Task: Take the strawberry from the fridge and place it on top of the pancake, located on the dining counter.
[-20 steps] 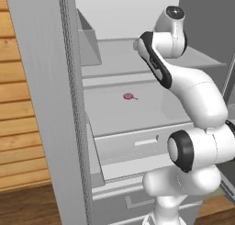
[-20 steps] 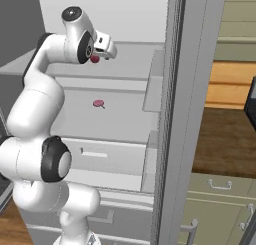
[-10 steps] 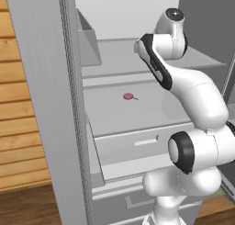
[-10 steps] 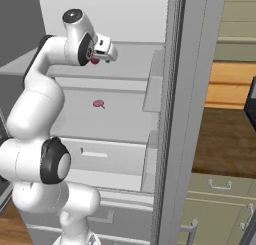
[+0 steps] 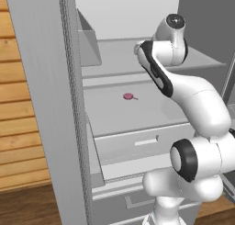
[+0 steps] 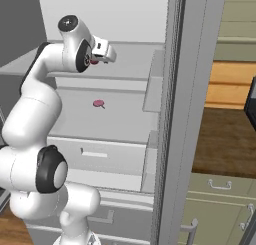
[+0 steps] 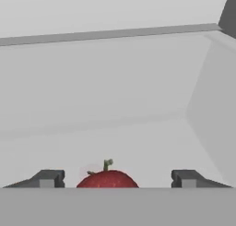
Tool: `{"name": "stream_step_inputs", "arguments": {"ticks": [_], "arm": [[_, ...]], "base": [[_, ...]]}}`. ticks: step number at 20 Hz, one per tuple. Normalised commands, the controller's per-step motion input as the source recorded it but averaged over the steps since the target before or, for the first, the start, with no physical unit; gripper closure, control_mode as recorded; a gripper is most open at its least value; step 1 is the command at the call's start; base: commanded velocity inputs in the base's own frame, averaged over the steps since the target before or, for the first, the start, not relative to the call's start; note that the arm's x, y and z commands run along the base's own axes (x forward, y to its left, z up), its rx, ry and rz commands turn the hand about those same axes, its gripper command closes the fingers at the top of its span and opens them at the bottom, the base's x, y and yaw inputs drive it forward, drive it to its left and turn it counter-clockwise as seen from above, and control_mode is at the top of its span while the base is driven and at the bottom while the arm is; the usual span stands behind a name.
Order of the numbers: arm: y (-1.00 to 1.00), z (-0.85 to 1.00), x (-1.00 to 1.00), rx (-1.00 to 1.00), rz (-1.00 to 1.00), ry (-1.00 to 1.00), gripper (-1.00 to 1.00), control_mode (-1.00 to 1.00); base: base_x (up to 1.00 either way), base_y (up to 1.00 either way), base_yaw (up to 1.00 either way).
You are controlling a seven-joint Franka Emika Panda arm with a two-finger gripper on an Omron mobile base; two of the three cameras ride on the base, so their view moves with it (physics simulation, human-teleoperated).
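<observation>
Two dark fingertips (image 7: pixel 47 178) of the end effector (image 7: pixel 115 179) stand apart (nothing clamped), flanking the strawberry (image 7: pixel 107 178) at six o'clock on the fridge (image 5: pixel 137 59) shelf.

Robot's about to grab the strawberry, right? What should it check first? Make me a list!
1. Fridge door open: ok, the shelves show.
2. Strawberry between the fingertips: ok, in the hand view it sits midway.
3. Gripper open enough: ok, there is a gap on each side of the berry.
4. Berry already gripped: not ok, the fingertips stand apart from it.
5. Which shelf it sits on: ok, the upper one, it shows in the right base view.
6. The small pink thing on the lower shelf is out of the way: ok.
</observation>
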Motion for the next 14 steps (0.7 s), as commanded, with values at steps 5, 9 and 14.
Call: {"name": "stream_step_inputs", "arguments": {"ticks": [5, 9, 14], "arm": [[0.00, -0.01, -0.02, 0.00, 0.00, -0.04, 1.00, -1.00], [0.06, -0.02, -0.43, 0.00, 0.00, -0.04, 1.00, -1.00], [0.04, 0.00, -0.94, 0.02, 0.00, -0.19, 1.00, -1.00]], "base": [[0.00, 0.00, 0.00], [0.00, 0.00, 0.00], [0.00, 0.00, 0.00]]}}
